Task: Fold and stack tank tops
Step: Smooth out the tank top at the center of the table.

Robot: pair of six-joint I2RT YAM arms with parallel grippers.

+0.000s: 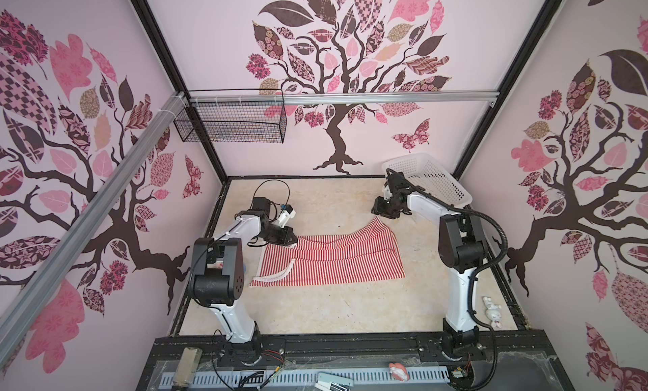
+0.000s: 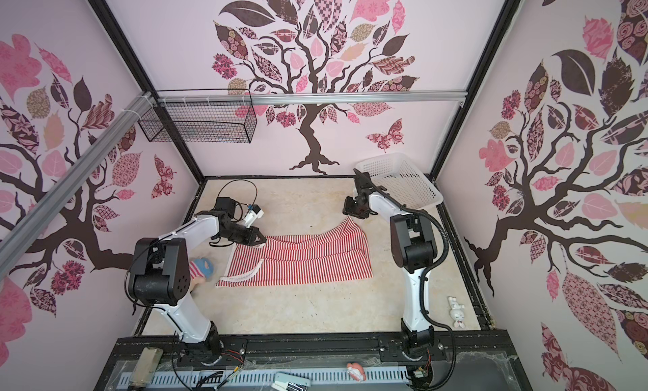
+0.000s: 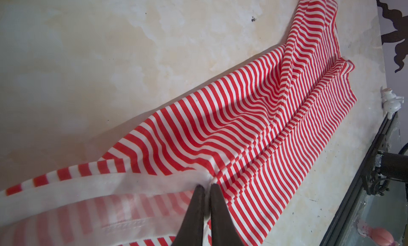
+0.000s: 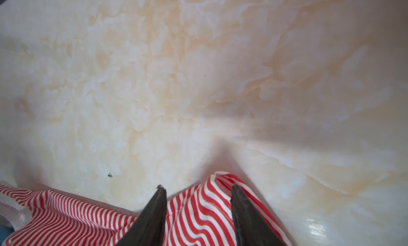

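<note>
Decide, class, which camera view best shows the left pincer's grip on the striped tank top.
The left wrist view: the left pincer is shut on the white trim of the tank top, seen close. Both top views show it small, from above, with the contact hidden. The right wrist view misses it.

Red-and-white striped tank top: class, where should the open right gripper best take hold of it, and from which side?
Probably the far hem corner of the red-and-white striped tank top, from above: it sits bunched up off the table between the right gripper's open jaws. The left gripper pinches the white trim at the opposite end.
</note>
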